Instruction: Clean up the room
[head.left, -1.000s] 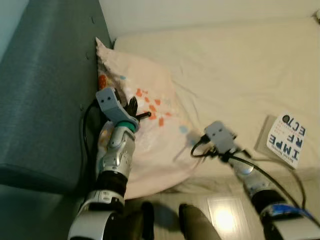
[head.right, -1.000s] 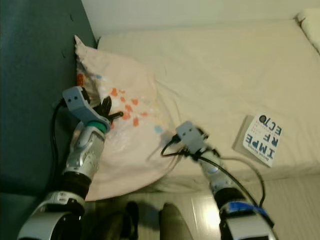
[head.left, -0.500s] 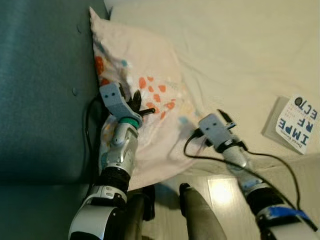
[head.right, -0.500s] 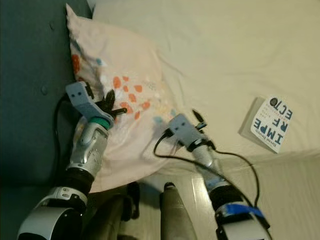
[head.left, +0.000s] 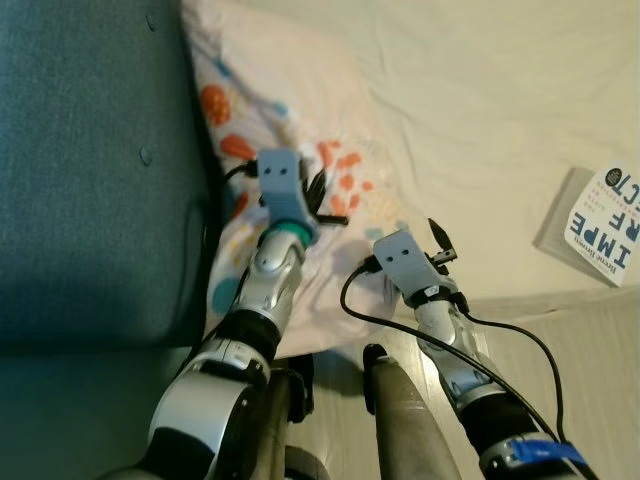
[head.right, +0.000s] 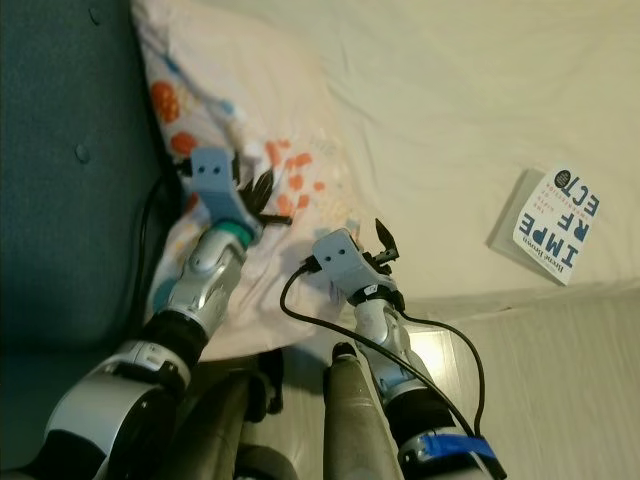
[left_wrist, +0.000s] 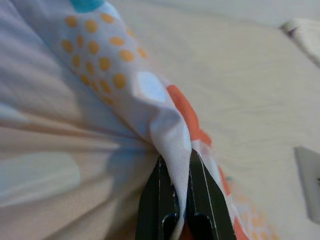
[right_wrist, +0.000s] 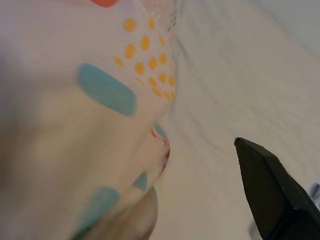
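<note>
Pinching a fold of the pillow (head.left: 290, 150) between its pressed-together fingers (left_wrist: 192, 200), the left hand (head.left: 318, 200) sits over the printed cloth near the bed's (head.left: 480, 120) front edge — the left wrist view shows the fabric drawn up tight into the black tips. The pillow lies along the bed's left edge, against the headboard (head.left: 90, 170), with its long axis running from the front edge back toward the far end of the bed. The right hand (head.left: 440, 240) hangs just beside the pillow's lower right border, right at the cloth; in its wrist view one finger (right_wrist: 270, 190) stands well clear of the spotted fabric, so its fingers look spread, with the pillow's edge between them. A book (head.left: 600, 228) lies well apart to the right, close to the front edge. What the coming move turns on, as I judge it, is that the pillow's free border already lies between the right hand's spread fingers, so both hands could lift the pillow and set it straight. The left hand is already on it; the right is the one to close its fingers.
</note>
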